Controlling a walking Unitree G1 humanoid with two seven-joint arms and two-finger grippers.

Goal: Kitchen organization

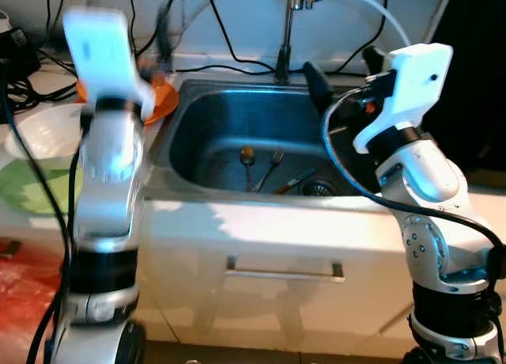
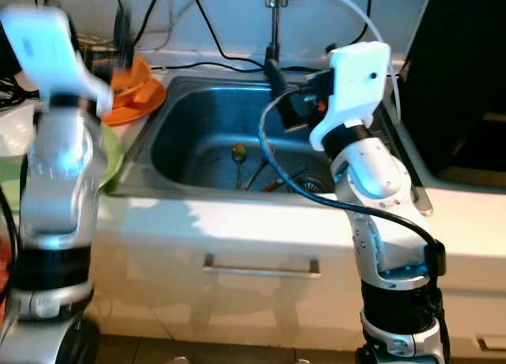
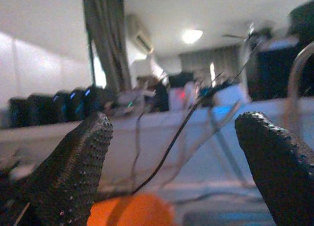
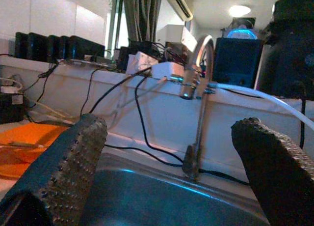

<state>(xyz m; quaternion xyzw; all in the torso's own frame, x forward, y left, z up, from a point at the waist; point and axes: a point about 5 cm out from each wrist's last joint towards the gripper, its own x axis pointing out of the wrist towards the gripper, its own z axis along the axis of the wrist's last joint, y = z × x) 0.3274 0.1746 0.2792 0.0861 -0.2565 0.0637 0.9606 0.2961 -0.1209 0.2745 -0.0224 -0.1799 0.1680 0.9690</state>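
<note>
A steel sink (image 1: 190, 134) set in a white table (image 1: 237, 221) holds a spoon (image 1: 247, 160), a fork (image 1: 273, 162) and another utensil near the drain. The right hand (image 4: 169, 157) hovers over the sink, fingers wide apart and empty, facing the tap (image 4: 196, 88). The left hand (image 3: 171, 152), also wide open and empty, is raised above an orange plate (image 1: 158, 99) left of the sink.

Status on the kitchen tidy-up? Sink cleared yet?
Nothing looks done: a spoon, a fork and another utensil lie on the bottom of the sink. In hand: nothing. The left hand is open above the orange plate on the counter; the right hand is open over the sink, facing the faucet. Left: lifting the cutlery out, and likely sorting the dishes on the left counter.
</note>
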